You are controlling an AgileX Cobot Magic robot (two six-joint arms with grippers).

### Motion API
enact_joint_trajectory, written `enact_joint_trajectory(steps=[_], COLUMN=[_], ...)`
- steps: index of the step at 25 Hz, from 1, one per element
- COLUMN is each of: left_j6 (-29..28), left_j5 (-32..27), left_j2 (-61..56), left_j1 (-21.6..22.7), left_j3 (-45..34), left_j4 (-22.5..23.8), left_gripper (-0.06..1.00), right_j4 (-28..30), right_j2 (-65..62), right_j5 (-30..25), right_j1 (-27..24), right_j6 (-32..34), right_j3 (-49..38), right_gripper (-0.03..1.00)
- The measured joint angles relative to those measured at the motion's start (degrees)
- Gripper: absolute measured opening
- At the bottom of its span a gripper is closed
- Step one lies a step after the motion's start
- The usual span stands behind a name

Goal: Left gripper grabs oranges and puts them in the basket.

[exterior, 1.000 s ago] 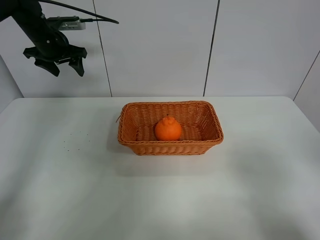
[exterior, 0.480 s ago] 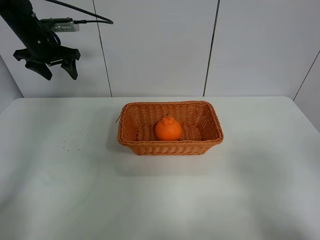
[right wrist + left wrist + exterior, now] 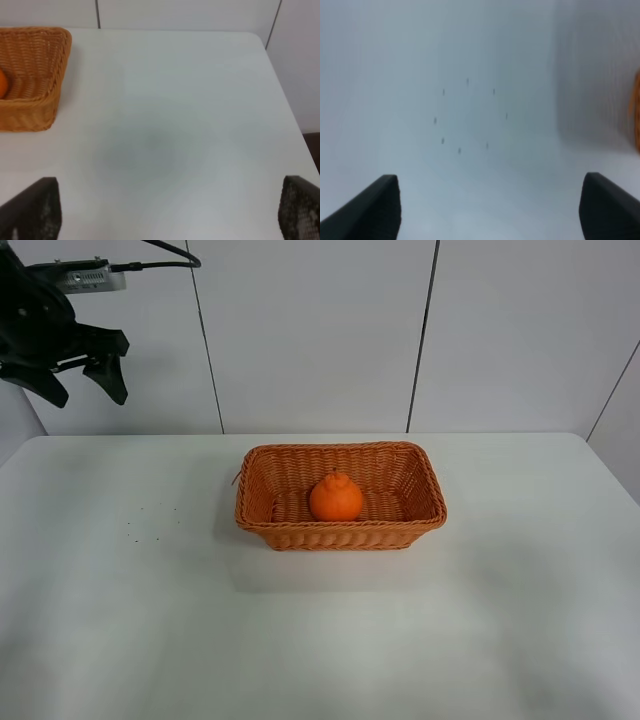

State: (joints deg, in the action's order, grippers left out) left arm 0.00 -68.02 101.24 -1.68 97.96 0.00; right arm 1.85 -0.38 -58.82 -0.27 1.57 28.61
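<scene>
The orange (image 3: 336,497) sits inside the wicker basket (image 3: 262,513) at the middle of the white table. My left gripper (image 3: 80,390) is open and empty, raised high at the far left, well away from the basket. In the left wrist view its two fingertips (image 3: 375,205) stand wide apart over bare table, with a sliver of the basket (image 3: 636,112) at the frame's edge. In the right wrist view my right gripper (image 3: 167,210) is open and empty, with the basket (image 3: 47,107) and a slice of the orange (image 3: 2,82) off to one side.
The white table (image 3: 120,620) carries small dark specks (image 3: 150,525) left of the basket, which also show in the left wrist view (image 3: 467,117). White wall panels stand behind. The table's far right corner shows in the right wrist view (image 3: 255,37).
My left gripper has moved further left and stayed open and high. The orange and basket have not moved.
</scene>
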Motion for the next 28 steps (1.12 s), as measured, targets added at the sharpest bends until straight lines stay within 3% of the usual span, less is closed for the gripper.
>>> enact_joint_trajectory(steps=[19,28], left_j6=[1.3,1.4], left_j5=[-0.1,5.8], left_j2=[-54.9,-83.4], left_j1=[0.0,0.0], left_j3=[-51.2,-67.8], left_j4=[0.0,0.0], left_gripper=[0.84,0.84], right_j4=[0.0,0.0], right_j2=[0.0,0.0], right_j5=[0.0,0.0], right_j1=[0.0,0.0], right_j6=[0.0,0.0], right_j3=[0.0,0.0], right_gripper=[0.69,0.69])
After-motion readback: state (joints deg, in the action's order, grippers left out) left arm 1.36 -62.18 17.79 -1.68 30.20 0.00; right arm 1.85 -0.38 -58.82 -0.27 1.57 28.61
